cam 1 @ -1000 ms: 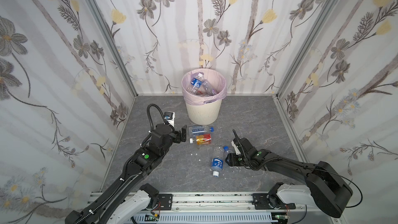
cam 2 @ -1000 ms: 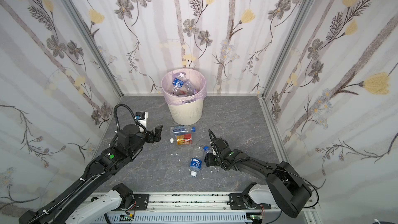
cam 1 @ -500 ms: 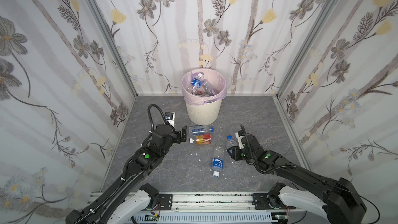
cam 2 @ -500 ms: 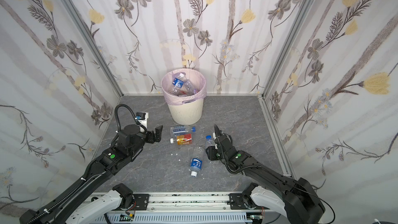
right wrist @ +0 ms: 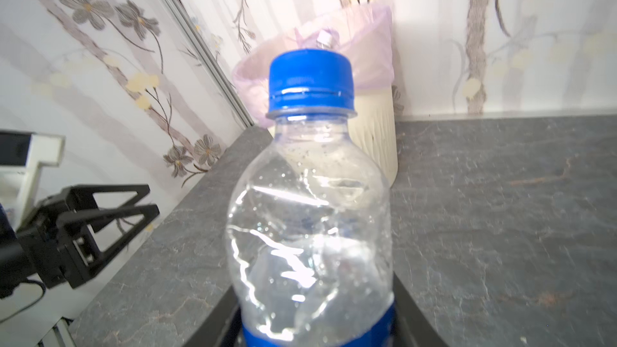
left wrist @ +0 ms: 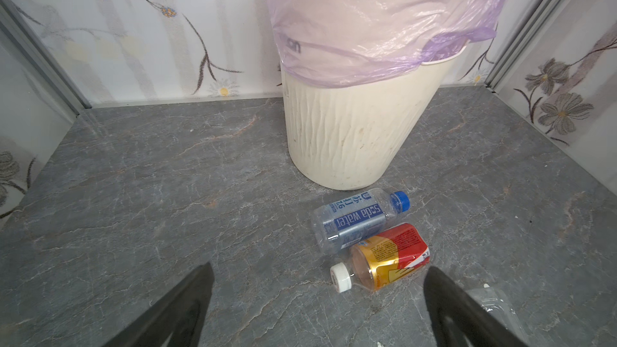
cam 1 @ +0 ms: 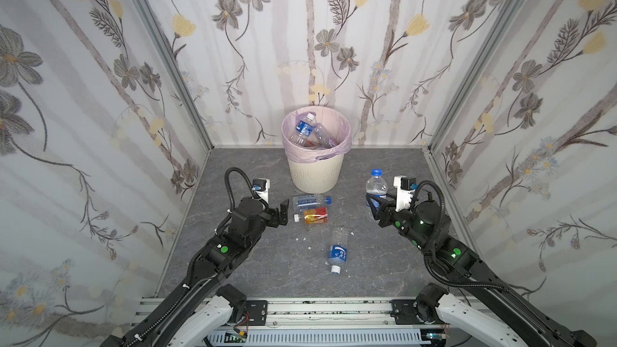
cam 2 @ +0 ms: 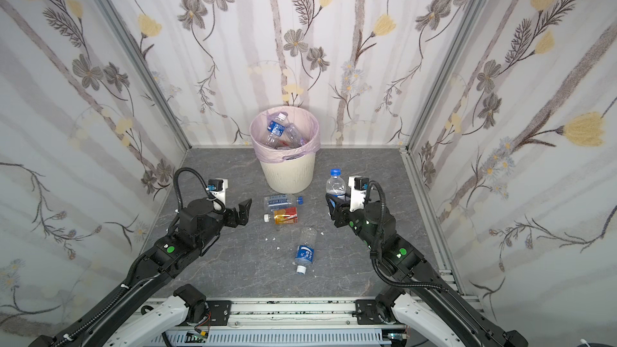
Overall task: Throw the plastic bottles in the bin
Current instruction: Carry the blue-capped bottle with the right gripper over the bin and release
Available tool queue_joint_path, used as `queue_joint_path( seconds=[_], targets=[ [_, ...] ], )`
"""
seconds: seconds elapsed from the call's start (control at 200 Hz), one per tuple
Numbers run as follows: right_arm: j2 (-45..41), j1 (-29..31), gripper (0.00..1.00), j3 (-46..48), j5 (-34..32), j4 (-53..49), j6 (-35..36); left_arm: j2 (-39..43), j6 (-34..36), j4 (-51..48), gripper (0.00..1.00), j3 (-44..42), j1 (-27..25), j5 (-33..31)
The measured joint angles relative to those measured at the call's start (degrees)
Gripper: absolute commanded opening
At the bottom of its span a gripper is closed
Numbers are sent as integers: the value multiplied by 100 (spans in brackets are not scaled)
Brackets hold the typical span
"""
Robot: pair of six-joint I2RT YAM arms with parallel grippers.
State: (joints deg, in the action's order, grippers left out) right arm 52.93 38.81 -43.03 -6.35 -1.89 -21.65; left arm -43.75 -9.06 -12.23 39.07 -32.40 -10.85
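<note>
The cream bin (cam 1: 316,171) (cam 2: 287,175) with a pink liner stands at the back wall and holds several bottles (cam 1: 302,130). My right gripper (cam 1: 375,200) (right wrist: 314,328) is shut on a clear blue-capped bottle (cam 1: 376,185) (right wrist: 310,211), held upright above the floor to the right of the bin. My left gripper (cam 1: 283,210) (left wrist: 319,268) hangs open and empty just left of two lying bottles: a soda water bottle (cam 1: 309,201) (left wrist: 359,220) and a red-orange labelled one (cam 1: 314,217) (left wrist: 387,262). A blue-labelled, white-capped bottle (cam 1: 338,250) lies nearer the front.
Flowered walls (cam 1: 100,128) close in the grey stone floor (cam 1: 253,262) on three sides. Small white crumbs (cam 1: 302,238) lie mid-floor. The arms' rail (cam 1: 317,308) runs along the front edge.
My right gripper has shut on the blue-capped bottle and lifted it off the floor, moving up and to the right. The left arm has moved back slightly.
</note>
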Motion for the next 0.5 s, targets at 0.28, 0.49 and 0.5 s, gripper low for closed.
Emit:
queue_joint_path(
  seconds=[0.28, 0.49, 0.5],
  targets=[
    [2468, -553, 54, -2942, 645, 289, 378, 616, -201, -2, 100, -146, 7, 372],
    [5805, -861, 78, -7261, 1292, -557, 680, 522, -483, 0, 100, -17, 11, 713],
    [5895, -863, 79, -7372, 1307, -647, 697, 520, -487, 0, 100, -17, 11, 737]
  ],
)
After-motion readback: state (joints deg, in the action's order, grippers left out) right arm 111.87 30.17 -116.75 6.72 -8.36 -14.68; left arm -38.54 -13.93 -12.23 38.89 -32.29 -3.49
